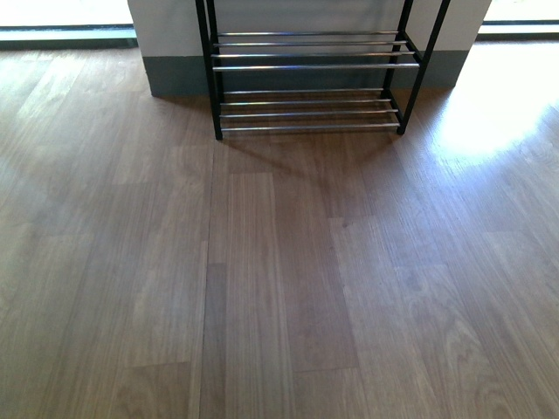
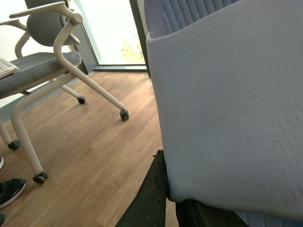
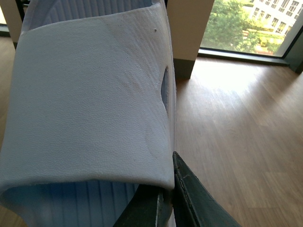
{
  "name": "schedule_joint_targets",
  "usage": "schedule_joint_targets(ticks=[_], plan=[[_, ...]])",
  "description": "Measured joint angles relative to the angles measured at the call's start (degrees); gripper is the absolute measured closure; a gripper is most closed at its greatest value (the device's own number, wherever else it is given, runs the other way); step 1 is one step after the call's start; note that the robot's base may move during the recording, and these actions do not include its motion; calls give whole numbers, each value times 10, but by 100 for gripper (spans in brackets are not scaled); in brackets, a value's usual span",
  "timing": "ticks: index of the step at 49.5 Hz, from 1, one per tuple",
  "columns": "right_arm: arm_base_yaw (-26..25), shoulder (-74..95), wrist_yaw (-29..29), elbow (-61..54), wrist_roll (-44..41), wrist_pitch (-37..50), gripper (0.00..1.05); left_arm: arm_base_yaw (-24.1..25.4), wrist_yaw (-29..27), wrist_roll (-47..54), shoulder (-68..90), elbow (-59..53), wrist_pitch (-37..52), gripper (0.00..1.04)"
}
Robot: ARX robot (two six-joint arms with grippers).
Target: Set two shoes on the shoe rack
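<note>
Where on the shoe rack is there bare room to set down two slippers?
Both visible tiers of the rack are bare: the upper rods and the lower rods, each bordered by the black side frames. The floor before it is open too. Nothing is crowded. Each wrist view shows a slipper close up.

The front view looks down and forward over the wood floor (image 1: 279, 288) to the shoe rack (image 1: 310, 78) by the far wall. Each wrist view sits very close behind a pale blue slipper, left (image 2: 227, 104) and right (image 3: 90, 109), which fills most of its frame. All three views share the floor and the bright windows at its edge.
</note>
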Motion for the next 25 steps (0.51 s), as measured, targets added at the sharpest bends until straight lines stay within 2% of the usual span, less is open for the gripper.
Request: schedule_joint_targets(ticks=[25], plan=[[0, 0, 0, 0, 0, 0, 103, 0, 0, 0, 0, 0, 0, 102]])
